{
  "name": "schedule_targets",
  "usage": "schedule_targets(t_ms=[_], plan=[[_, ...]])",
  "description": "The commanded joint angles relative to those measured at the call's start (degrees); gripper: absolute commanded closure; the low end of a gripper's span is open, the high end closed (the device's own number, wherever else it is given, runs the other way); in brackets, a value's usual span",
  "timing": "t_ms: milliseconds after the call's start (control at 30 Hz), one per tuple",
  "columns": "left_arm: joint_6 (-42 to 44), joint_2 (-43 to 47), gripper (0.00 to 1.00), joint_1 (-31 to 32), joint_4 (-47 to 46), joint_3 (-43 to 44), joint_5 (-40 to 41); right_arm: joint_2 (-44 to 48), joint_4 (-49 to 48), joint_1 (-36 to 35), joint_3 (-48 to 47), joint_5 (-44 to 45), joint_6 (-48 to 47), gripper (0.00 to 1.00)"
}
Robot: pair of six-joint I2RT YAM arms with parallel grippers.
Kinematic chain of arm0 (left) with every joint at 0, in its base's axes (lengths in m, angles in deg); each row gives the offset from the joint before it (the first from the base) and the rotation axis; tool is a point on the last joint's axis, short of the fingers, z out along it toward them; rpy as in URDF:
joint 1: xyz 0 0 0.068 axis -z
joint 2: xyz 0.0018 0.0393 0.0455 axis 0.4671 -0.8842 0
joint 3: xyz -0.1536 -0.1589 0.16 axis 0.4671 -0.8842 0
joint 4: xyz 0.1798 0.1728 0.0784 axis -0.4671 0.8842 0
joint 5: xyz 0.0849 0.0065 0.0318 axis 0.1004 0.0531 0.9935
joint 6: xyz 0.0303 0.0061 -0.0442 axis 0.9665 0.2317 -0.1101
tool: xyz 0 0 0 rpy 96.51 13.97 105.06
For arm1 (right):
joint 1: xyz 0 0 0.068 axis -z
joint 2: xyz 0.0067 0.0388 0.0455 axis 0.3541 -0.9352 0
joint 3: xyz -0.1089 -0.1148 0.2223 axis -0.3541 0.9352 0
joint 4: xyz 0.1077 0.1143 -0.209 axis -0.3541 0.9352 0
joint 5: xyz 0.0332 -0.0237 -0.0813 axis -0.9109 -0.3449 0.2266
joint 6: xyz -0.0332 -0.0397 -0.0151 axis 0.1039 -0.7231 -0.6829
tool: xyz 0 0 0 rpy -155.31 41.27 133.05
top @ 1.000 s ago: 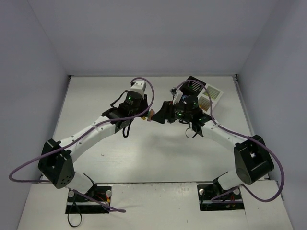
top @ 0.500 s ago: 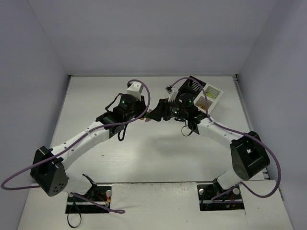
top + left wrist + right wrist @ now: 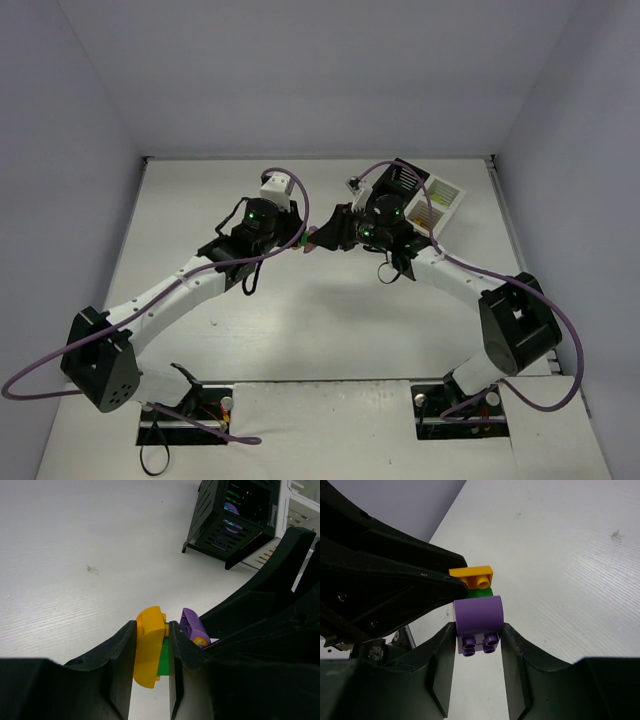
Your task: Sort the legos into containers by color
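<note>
Two claws, one stacked lego piece, held over the desk (image 3: 300,320).
Top view: left claw (image 3: 303,241) and right claw (image 3: 326,238) tip to tip, containers (image 3: 425,200) at 2 o'clock. Left wrist: that claw pinches the orange brick (image 3: 149,652). Right wrist: narrow, clamping the purple brick (image 3: 479,614) — green brick (image 3: 481,592) between.

Orange brick (image 3: 148,647), green brick (image 3: 481,593), purple brick (image 3: 479,617)

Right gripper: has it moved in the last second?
Yes. The right gripper has shifted slightly left, away from the bins, and shut on the purple brick.
</note>
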Motion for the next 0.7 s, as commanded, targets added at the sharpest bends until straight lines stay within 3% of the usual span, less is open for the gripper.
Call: schedule_targets(t_ms=[0,667], plan=[[0.89,1.93,0.96,-1.57,-4.60,0.97,0.14,2.79,-5.32,0.09,1.03,-1.31,-0.48,1.00],[2.65,0.88,0.96,-2.45,-3.45,1.32,1.37,6.66,-0.67,0.88,2.26,0.79,-3.55,1.00]])
